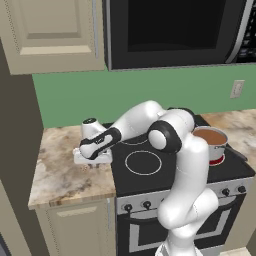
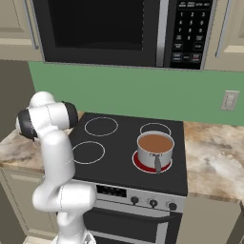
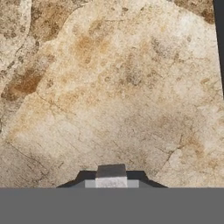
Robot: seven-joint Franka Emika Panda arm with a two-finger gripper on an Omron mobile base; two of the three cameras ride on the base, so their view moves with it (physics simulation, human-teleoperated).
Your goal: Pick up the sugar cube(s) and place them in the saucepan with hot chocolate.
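black microwave (image 2: pixel 109 31) hangs over the stove, cream cabinets (image 1: pixel 52 32) on either side of it, green wall behind. black glass cooktop (image 2: pixel 119 143) with four rings sits between two marbled stone counters — left counter (image 1: pixel 60 165) and right counter (image 2: pixel 214 162). oven front with a row of knobs (image 2: pixel 152 202) below the cooktop. wall outlet (image 2: pixel 230 100) above the right counter.

white arm bends low from the stove front out over the left counter, elbow over the near left ring, forearm crossing the cooktop's left edge. hand pressed down close to the stone near the counter's middle, just left of the cooktop edge.

saucepan with hot chocolate (image 2: pixel 155 147) stands upright on the front right ring, which glows red under it, dark handle pointing toward the stove front. well apart from the hand, with the two left rings between them and nothing standing on those.

gripper (image 3: pixel 111 175) clenched nearly shut, tips right at the stone — a small pale block shows between the tips in the hand view, cannot tell if it is a sugar cube or part of the hand. hand view: bare marbled stone, dark cooktop edge at the upper right corner.
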